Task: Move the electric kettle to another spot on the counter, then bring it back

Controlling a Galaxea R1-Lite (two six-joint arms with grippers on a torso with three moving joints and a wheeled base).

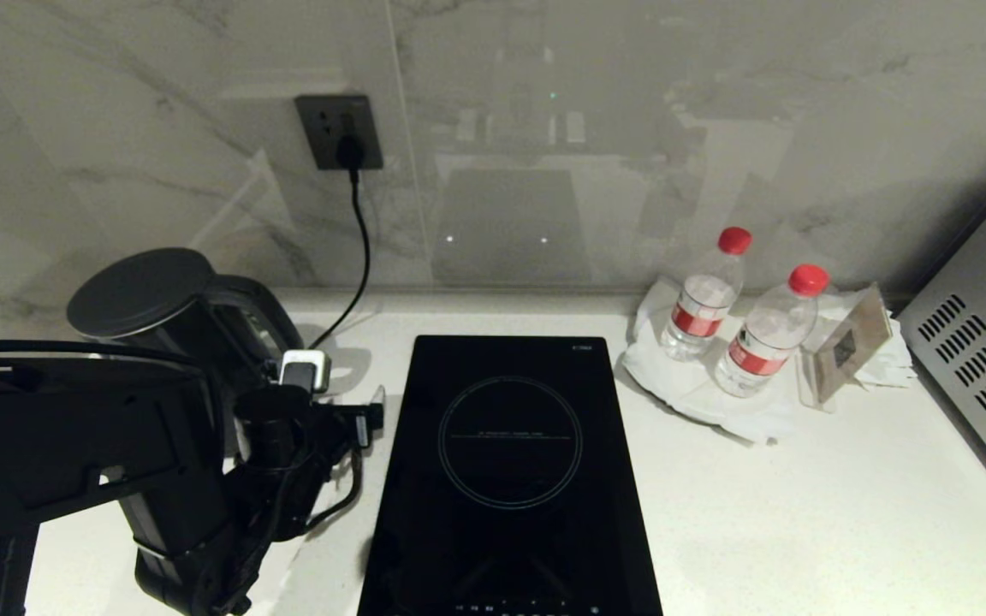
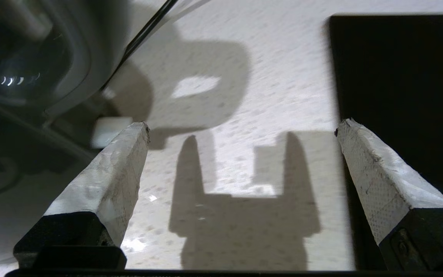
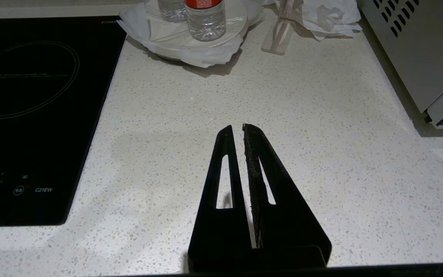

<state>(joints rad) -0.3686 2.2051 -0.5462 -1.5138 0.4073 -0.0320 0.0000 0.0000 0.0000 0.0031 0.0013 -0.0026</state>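
Note:
The glossy black electric kettle (image 1: 159, 308) stands at the back left of the white speckled counter (image 1: 801, 496), its loop handle (image 1: 258, 316) facing the hob. My left gripper (image 1: 365, 419) hangs just right of that handle, between kettle and hob. In the left wrist view the left gripper (image 2: 243, 125) is open wide over bare counter (image 2: 275, 96), nothing between its fingers, and the kettle (image 2: 14, 57) lies off to one side, apart from them. My right gripper (image 3: 237, 126) is shut and empty above the counter (image 3: 283, 115); the head view does not show it.
A black induction hob (image 1: 510, 445) fills the middle. A power cord (image 1: 363, 257) runs from the wall socket (image 1: 339, 131) down behind the kettle. Two red-capped water bottles (image 1: 703, 299) stand on white cloth at the back right beside a card stand (image 1: 844, 346). A metal appliance (image 1: 981, 359) borders the right edge.

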